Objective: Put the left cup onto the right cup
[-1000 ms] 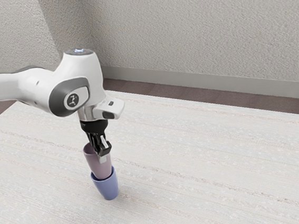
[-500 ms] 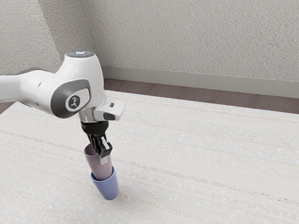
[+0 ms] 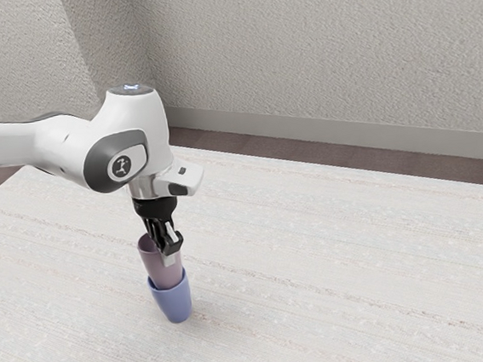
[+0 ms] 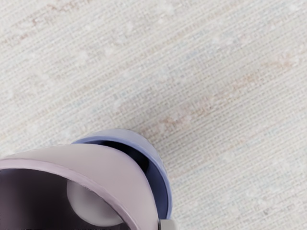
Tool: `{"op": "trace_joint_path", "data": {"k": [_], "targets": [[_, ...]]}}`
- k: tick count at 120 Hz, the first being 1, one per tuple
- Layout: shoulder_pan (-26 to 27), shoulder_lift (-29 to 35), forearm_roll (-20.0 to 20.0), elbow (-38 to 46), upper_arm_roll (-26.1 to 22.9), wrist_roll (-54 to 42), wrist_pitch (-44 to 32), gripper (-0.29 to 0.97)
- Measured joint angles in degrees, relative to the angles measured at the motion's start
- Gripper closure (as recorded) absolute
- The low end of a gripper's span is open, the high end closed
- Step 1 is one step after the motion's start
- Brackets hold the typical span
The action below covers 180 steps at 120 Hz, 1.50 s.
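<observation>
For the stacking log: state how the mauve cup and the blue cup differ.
The mauve cup is dusty purple, the blue cup periwinkle. The mauve cup sits nested in the blue cup, which stands on the table. The jaws grip the mauve cup's rim, not the blue cup. Both are tapered and handleless.

We note a wide table (image 3: 360, 255) (image 4: 192, 62) with a pale, woven-textured top and faint brownish streaks. Directly on it, toward the exterior view's lower left, stands one smooth periwinkle-blue tapered cup (image 3: 172, 301) (image 4: 160, 172), upright, narrow base down.
</observation>
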<state>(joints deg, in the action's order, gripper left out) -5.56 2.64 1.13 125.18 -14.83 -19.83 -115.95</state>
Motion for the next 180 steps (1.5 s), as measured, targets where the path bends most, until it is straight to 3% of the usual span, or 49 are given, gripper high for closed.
{"op": "trace_joint_path", "data": {"k": [48, 79, 100, 180], "targets": [[0.0, 0.0, -0.2, 0.7, 0.0, 0.0, -0.7, 0.59], [0.0, 0.0, -0.2, 0.8, -0.1, -0.2, -1.5, 0.24], [0.1, 0.4, -0.3, 0.8, -0.1, -0.2, -1.6, 0.11], [0.1, 4.9, -1.3, -0.5, -0.3, -0.3, 1.0, 0.0]]}}
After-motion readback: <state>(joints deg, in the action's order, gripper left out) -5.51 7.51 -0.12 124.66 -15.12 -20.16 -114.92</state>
